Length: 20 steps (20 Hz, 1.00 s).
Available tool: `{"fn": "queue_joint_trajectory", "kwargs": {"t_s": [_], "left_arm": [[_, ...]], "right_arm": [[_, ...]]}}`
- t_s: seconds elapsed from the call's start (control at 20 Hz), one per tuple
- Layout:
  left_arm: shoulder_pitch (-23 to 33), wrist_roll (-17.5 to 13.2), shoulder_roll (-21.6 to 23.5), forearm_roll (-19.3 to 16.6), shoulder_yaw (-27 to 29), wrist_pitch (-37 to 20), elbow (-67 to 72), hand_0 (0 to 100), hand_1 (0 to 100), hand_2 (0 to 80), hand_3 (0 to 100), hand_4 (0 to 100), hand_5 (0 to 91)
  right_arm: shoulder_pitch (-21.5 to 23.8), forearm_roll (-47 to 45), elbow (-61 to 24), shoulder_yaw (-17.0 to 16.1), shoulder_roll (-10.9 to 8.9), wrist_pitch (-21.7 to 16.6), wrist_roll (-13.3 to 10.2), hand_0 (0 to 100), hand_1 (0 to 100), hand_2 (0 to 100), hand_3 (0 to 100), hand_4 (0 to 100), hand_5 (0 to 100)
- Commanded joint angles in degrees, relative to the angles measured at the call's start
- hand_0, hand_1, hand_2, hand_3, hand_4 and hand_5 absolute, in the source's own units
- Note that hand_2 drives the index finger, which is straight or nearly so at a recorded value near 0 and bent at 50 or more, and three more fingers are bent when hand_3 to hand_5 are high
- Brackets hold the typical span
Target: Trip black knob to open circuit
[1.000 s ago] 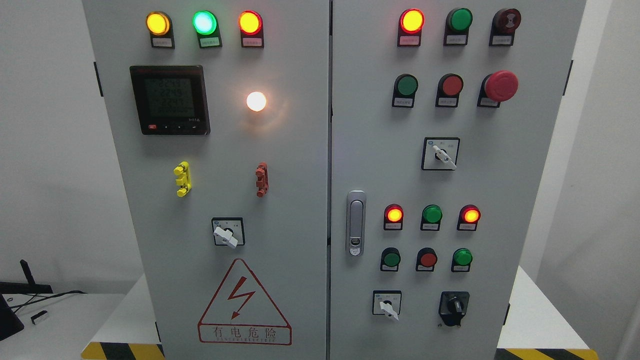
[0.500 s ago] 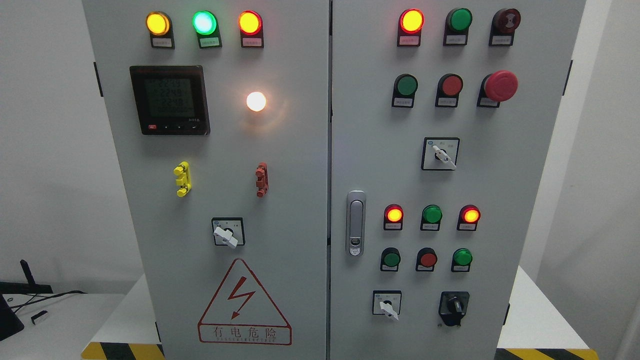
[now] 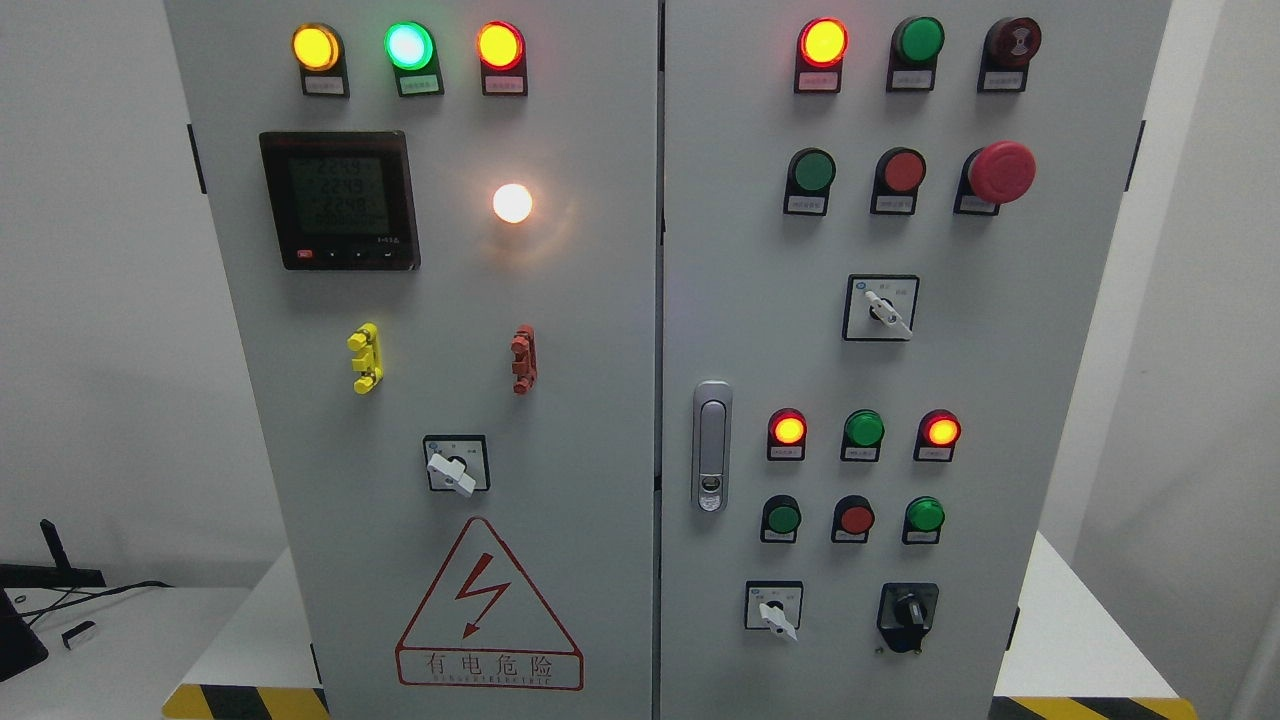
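Head view: a grey sheet-metal electrical cabinet (image 3: 600, 300) with two doors fills the frame, and neither robot hand shows anywhere in it, so I cannot tell whether the hands are released, clenched or grasping anything. The task's thing, the black rotary knob (image 3: 908, 608) on its black square base, sits at the lower right of the right-hand door, just right of a white-handled selector switch (image 3: 775, 610) and below a row of small green and red round push buttons (image 3: 856, 519). Its grip ridge stands close to upright.

Compared with the two earlier pictures, nothing on the cabinet has moved: the knob points the same way, and only the faint digits on the black digital meter (image 3: 340, 200) flicker. The amber and red round indicator lamps (image 3: 788, 429) above the knob glow as before. By my judgement the work has not begun; an arm has yet to rise toward the lower right door before any turn can trip the circuit.
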Motion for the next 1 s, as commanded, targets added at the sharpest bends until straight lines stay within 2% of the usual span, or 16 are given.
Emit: {"fn": "queue_joint_trajectory", "kwargs": {"t_s": [0.0,0.1,0.3,0.4,0.65,0.8,0.95], "left_arm": [[0.0,0.0,0.0,-1.8,0.0,0.0,0.0,12,39,0.0,0,0,0.0],[0.0,0.0,0.0,-1.8,0.0,0.0,0.0,12,39,0.0,0,0,0.0],[0.0,0.0,0.0,-1.8,0.0,0.0,0.0,12,39,0.0,0,0,0.0],[0.0,0.0,0.0,-1.8,0.0,0.0,0.0,12,39,0.0,0,0,0.0],[0.0,0.0,0.0,-1.8,0.0,0.0,0.0,12,39,0.0,0,0,0.0],[0.0,0.0,0.0,-1.8,0.0,0.0,0.0,12,39,0.0,0,0,0.0],[0.0,0.0,-0.1,-1.8,0.0,0.0,0.0,12,39,0.0,0,0,0.0]], "right_arm": [[-1.4,3.9,-18.0,-2.6,1.18,0.9,-3.0,14,56,34,55,46,42],[-2.8,4.7,-18.9,-2.7,1.01,2.9,-3.9,15,56,34,55,46,41],[-6.5,4.5,-21.0,-2.6,0.74,6.5,-4.0,16,56,34,55,46,41],[-10.8,4.5,-21.1,-2.6,1.18,8.8,-3.9,18,56,34,55,46,42],[-23.2,4.2,-21.3,-3.5,1.45,18.1,-3.7,19,55,35,55,47,43],[-30.6,4.0,-21.1,-3.9,1.45,23.9,-3.1,20,55,37,59,52,46],[-35.3,2.0,-20.8,-4.4,1.36,27.3,-3.0,21,55,40,63,58,49]]}}
